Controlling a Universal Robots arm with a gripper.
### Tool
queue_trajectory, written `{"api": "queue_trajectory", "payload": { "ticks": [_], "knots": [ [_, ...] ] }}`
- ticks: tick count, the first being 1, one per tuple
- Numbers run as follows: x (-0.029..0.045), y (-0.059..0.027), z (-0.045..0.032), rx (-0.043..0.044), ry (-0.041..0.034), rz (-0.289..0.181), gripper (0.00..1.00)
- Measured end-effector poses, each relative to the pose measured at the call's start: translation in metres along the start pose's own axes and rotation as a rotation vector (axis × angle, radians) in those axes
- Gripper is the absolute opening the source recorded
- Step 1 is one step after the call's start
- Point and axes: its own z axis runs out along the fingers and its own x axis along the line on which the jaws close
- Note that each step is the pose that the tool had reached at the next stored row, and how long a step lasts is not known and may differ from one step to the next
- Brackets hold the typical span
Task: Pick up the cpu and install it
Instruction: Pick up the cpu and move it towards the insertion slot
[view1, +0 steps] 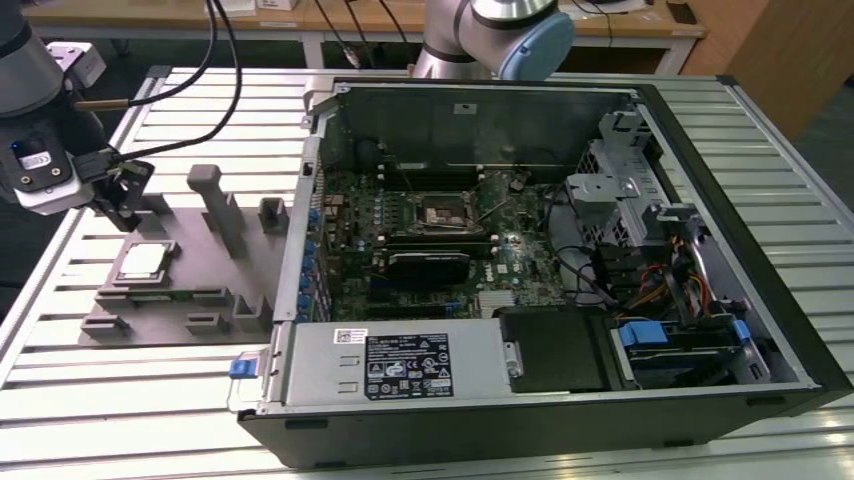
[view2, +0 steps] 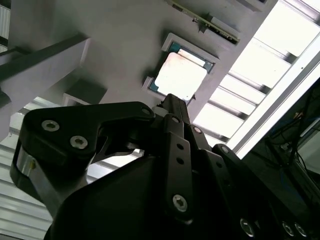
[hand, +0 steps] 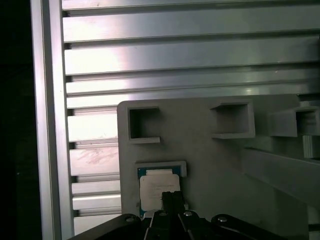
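The cpu (view1: 144, 262) is a small silver-topped square lying flat in a recess of the grey moulded fixture tray (view1: 200, 285) on the exterior view's left. My gripper (view1: 123, 212) hangs just above the tray, a little behind the cpu, and holds nothing. In both wrist views the cpu (view2: 180, 76) (hand: 156, 186) lies right past the fingertips, which stand together, shut, in the gripper (view2: 171, 100) (hand: 171, 197). The black square socket (view1: 441, 213) sits in the middle of the motherboard inside the open computer case.
The open case (view1: 747, 300) takes up the middle and the exterior view's right, with cables, a drive bay and a power supply (view1: 400, 365). Upright grey posts (view1: 214, 205) rise from the tray beside the gripper. The slatted aluminium table (view1: 134, 400) lies under everything.
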Motion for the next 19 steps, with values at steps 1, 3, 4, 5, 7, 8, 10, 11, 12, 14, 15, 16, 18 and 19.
{"api": "queue_trajectory", "payload": {
  "ticks": [1, 3, 4, 5, 7, 8, 10, 11, 12, 14, 15, 16, 18, 19],
  "knots": [
    [0.0000, -0.0002, 0.0011, 0.0000, 0.0002, 0.000, 0.11],
    [0.0000, -0.0010, 0.0034, 0.0001, 0.0008, 0.000, 0.11],
    [0.0001, -0.0013, 0.0046, 0.0001, 0.0011, 0.000, 0.11],
    [0.0001, -0.0016, 0.0057, 0.0002, 0.0015, 0.000, 0.11],
    [0.0002, -0.0020, 0.0080, 0.0002, 0.0022, 0.000, 0.11],
    [0.0002, -0.0022, 0.0092, 0.0002, 0.0024, 0.000, 0.11],
    [0.0003, -0.0027, 0.0115, 0.0003, 0.0032, 0.000, 0.11],
    [0.0004, -0.0030, 0.0125, 0.0003, 0.0036, 0.000, 0.11],
    [0.0006, -0.0033, 0.0134, 0.0005, 0.0040, 0.000, 0.11],
    [0.0008, -0.0045, 0.0154, 0.0003, 0.0042, 0.000, 0.11],
    [0.0010, -0.0051, 0.0162, 0.0003, 0.0043, 0.000, 0.11],
    [0.0012, -0.0057, 0.0170, 0.0004, 0.0046, 0.000, 0.11],
    [0.0014, -0.0071, 0.0185, 0.0004, 0.0048, 0.000, 0.11],
    [0.0015, -0.0081, 0.0192, 0.0003, 0.0048, 0.000, 0.11]
  ]
}}
